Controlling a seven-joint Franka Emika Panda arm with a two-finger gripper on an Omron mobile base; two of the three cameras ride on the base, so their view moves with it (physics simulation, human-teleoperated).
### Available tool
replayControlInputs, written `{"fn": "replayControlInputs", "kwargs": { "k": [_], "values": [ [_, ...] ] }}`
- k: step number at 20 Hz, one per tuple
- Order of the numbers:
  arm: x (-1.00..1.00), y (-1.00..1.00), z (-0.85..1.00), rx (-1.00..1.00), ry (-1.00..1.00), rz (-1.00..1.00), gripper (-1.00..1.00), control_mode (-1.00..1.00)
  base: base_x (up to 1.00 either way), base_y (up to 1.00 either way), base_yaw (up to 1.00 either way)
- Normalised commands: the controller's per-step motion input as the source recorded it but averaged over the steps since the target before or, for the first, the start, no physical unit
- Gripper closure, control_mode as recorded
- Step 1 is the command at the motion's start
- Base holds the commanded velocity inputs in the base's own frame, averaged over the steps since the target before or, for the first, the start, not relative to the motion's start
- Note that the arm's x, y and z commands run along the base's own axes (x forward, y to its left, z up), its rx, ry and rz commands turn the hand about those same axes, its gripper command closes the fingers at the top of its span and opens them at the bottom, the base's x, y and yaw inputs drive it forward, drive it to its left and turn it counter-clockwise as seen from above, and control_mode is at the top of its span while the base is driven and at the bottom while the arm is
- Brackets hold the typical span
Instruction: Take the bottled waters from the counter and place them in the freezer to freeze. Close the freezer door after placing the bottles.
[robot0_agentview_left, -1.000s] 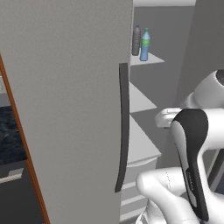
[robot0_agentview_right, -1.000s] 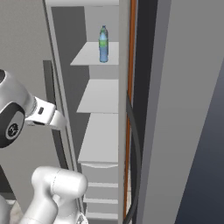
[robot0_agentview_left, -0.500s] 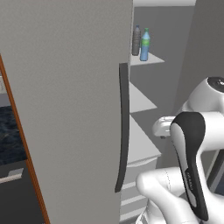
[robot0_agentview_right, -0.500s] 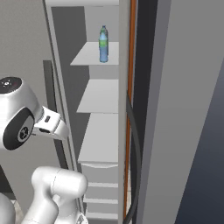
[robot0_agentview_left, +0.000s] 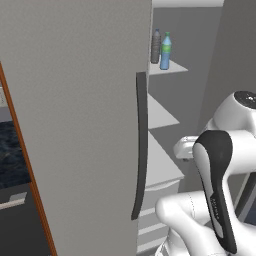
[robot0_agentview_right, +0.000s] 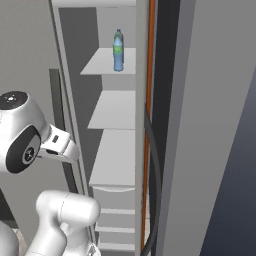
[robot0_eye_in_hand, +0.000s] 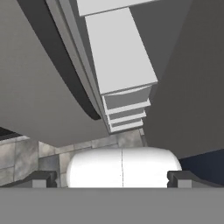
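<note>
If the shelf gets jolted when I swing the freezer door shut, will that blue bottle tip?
Possibly: the blue bottle stands upright, tall and narrow, so it looks tippy. It sits close beside the grey bottle, which it might knock. Being round, it would likely roll on the flat shelf.

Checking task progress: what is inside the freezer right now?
Both bottled waters stand side by side on the top white shelf of the freezer. The lower shelves look bare, with drawers beneath. The left-hand door panel covers whatever lies behind it.
</note>
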Motion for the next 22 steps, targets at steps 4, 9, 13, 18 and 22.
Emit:
{"fn": "replayControlInputs", "kwargs": {
  "k": [4,9,13,18,22],
  "values": [
    [0.00,0.00,0.00,0.00,0.00,0.00,-1.00,-1.00,0.00,0.00,0.00],
    [0.00,0.00,0.00,0.00,0.00,0.00,-1.00,1.00,-0.17,0.00,0.00],
    [0.00,0.00,0.00,0.00,0.00,0.00,-1.00,1.00,-0.55,-0.14,0.00],
    [0.00,0.00,0.00,0.00,0.00,0.00,-1.00,1.00,-0.61,-0.04,0.00],
    [0.00,0.00,0.00,0.00,0.00,0.00,-1.00,1.00,-0.66,0.00,0.02]
  ]
}}
